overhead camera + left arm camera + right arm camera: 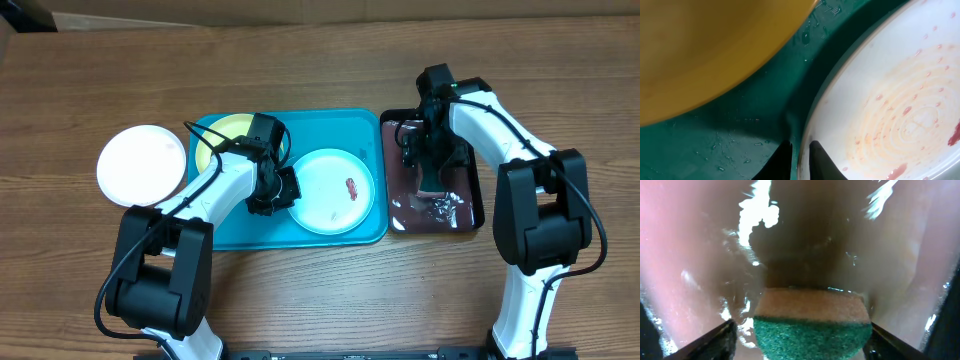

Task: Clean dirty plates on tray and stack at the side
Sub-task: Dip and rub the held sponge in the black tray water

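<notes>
The light blue plate lies on the right half of the turquoise tray, with a red smear near its middle. My left gripper is slightly open around this plate's left rim; in the left wrist view the jaws straddle the rim of the smeared plate. The yellow-green plate sits at the tray's back left and fills the upper left of the left wrist view. The white plate lies on the table left of the tray. My right gripper is open around a green-and-tan sponge.
The narrow black tray with brownish liquid stands right of the turquoise tray, and the sponge lies in it. The turquoise tray floor is wet with droplets. Wooden table surrounds both trays.
</notes>
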{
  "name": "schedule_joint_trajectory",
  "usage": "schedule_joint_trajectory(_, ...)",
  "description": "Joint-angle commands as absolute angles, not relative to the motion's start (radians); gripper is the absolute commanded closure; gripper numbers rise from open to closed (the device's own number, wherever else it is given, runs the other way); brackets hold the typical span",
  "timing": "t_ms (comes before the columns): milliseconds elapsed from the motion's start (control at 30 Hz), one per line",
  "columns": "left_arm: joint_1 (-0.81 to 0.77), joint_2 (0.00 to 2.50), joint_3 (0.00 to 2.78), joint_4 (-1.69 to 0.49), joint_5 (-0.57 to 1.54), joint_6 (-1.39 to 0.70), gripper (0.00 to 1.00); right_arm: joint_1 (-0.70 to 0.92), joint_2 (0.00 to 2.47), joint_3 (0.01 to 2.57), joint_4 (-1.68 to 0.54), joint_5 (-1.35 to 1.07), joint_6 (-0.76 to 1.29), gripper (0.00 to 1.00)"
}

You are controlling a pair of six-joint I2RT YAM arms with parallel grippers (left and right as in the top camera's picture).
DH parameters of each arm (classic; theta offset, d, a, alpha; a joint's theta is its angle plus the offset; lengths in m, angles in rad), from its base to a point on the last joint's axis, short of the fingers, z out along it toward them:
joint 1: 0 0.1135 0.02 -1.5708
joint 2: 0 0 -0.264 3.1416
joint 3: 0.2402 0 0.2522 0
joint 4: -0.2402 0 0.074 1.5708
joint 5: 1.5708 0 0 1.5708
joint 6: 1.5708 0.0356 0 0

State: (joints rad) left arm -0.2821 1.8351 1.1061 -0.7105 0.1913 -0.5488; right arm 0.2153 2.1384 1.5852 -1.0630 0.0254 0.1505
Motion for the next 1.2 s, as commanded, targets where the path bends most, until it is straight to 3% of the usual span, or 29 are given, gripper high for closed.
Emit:
schedule_joint_trajectory(0,-0.289,1.847,1.108,-0.710,0.199,-0.553,0.84,0.206,2.104,1.576,-1.055,0.020,0.154,0.46)
schedule_joint_trajectory(33,-0.289,1.847,1.108,-0.710,0.199,-0.553,0.84,0.207,2.104,1.575,-1.055,0.020,0.154,0.75)
schedule_joint_trajectory(67,-0.289,1.847,1.108,-0.710,0.199,-0.553,0.84,0.207,2.104,1.575,-1.055,0.019,0.154,0.96)
schedule_joint_trajectory(167,-0.289,1.847,1.108,-0.710,0.199,-0.553,0.84,0.207,2.104,1.575,-1.045,0.004,0.153,0.94)
schedule_joint_trajectory(233,-0.289,1.847,1.108,-0.710,0.199,-0.553,0.83,0.207,2.104,1.576,-1.040,0.004,0.153,0.39)
schedule_joint_trajectory(267,-0.289,1.847,1.108,-0.710,0.199,-0.553,0.82,0.206,2.104,1.579,-1.040,0.004,0.153,0.28)
schedule_joint_trajectory(433,-0.289,1.847,1.108,-0.710,0.184,-0.546,0.80,0.205,2.104,1.613,-1.048,0.004,0.153,0.30)
schedule_joint_trajectory(500,-0.289,1.847,1.108,-0.711,0.172,-0.546,0.80,0.205,2.104,1.624,-1.049,0.004,0.153,0.37)
schedule_joint_trajectory(533,-0.289,1.847,1.108,-0.711,0.172,-0.546,0.80,0.205,2.104,1.626,-1.048,0.004,0.153,0.51)
schedule_joint_trajectory(567,-0.289,1.847,1.108,-0.711,0.173,-0.546,0.80,0.205,2.104,1.626,-1.048,0.004,0.153,0.76)
schedule_joint_trajectory(600,-0.290,1.847,1.108,-0.711,0.173,-0.546,0.80,0.205,2.104,1.626,-1.048,0.004,0.153,0.92)
schedule_joint_trajectory(633,-0.290,1.847,1.108,-0.711,0.173,-0.546,0.80,0.205,2.104,1.626,-1.049,0.004,0.153,0.96)
schedule_joint_trajectory(667,-0.290,1.847,1.108,-0.711,0.173,-0.546,0.80,0.205,2.104,1.626,-1.049,0.004,0.153,0.96)
schedule_joint_trajectory(700,-0.290,1.847,1.108,-0.711,0.173,-0.546,0.80,0.205,2.104,1.626,-1.048,0.004,0.153,0.88)
schedule_joint_trajectory(767,-0.290,1.847,1.108,-0.710,0.173,-0.546,0.80,0.205,2.104,1.632,-1.059,0.001,0.153,0.54)
schedule_joint_trajectory(800,-0.290,1.847,1.108,-0.711,0.173,-0.546,0.80,0.205,2.104,1.641,-1.080,-0.007,0.153,0.45)
schedule_joint_trajectory(967,-0.290,1.847,1.108,-0.714,0.173,-0.546,0.80,0.205,2.104,1.679,-1.200,-0.028,0.152,0.41)
schedule_joint_trajectory(1167,-0.290,1.847,1.108,-0.732,0.173,-0.546,0.79,0.207,2.104,1.657,-1.213,-0.028,0.153,0.47)
